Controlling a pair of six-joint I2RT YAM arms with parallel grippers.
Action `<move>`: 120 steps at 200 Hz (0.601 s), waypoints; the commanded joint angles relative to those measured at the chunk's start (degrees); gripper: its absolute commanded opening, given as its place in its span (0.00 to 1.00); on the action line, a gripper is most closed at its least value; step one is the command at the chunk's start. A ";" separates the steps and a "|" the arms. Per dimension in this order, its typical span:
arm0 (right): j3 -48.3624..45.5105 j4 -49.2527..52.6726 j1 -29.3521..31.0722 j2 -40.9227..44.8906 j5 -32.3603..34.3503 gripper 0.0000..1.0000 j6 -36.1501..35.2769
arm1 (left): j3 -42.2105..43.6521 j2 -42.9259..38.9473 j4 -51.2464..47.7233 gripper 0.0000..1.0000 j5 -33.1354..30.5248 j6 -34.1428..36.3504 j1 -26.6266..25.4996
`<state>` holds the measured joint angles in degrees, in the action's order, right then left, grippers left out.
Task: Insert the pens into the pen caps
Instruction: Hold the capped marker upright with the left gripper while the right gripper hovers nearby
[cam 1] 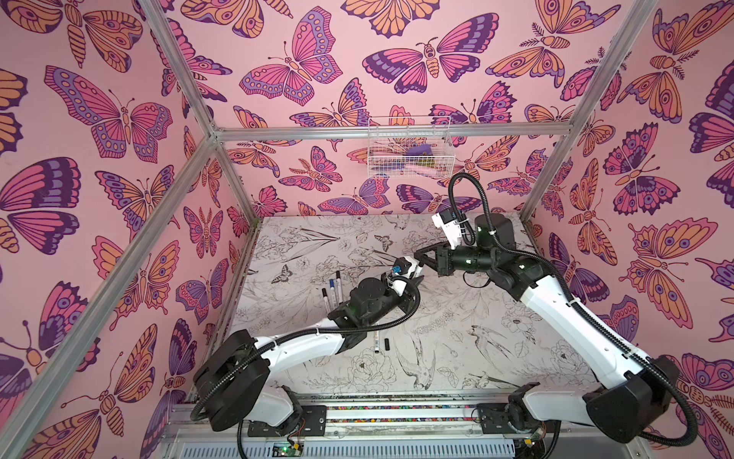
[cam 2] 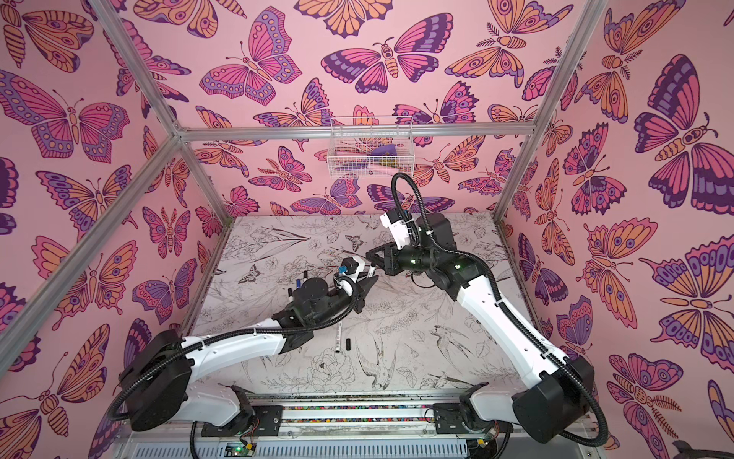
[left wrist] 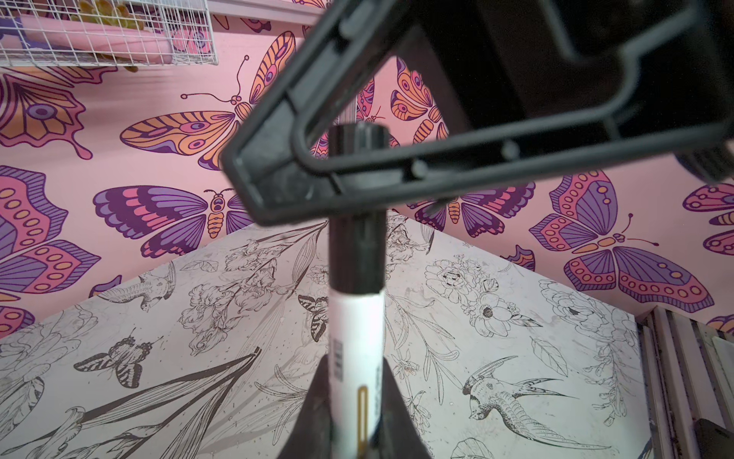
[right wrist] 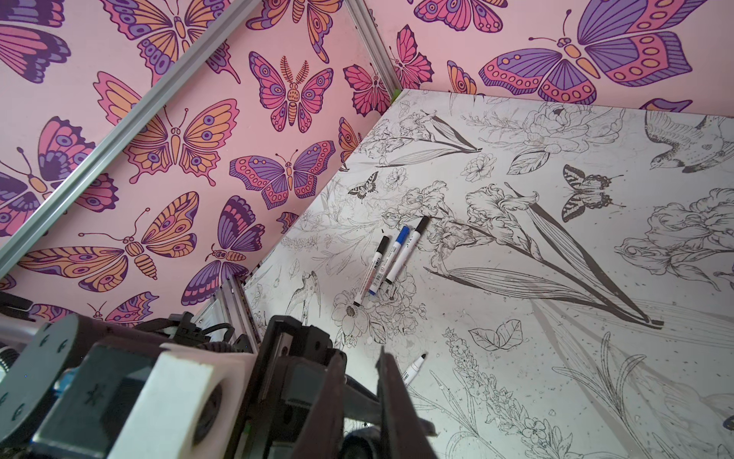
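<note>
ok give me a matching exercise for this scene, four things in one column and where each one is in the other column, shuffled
Things:
1. held pen
2. blue-capped pen
3. loose black cap
4. wire basket

Places:
a. hanging on the back wall
b. lying next to the uncapped pen
c. lying between two black-capped pens
d. raised off the table, its tip capped

Pairs: 1-d, 2-c, 3-b, 4-a
</note>
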<state>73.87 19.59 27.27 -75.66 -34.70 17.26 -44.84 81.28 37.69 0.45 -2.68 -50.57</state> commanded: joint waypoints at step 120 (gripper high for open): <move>-2.50 18.08 3.81 -5.12 1.45 0.00 -7.45 | -14.53 -3.21 16.58 0.00 15.38 -10.60 11.96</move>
<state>74.67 11.79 27.68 -77.06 -33.98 15.55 -50.65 81.80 35.09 19.11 -13.13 -42.15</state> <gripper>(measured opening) 0.164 0.151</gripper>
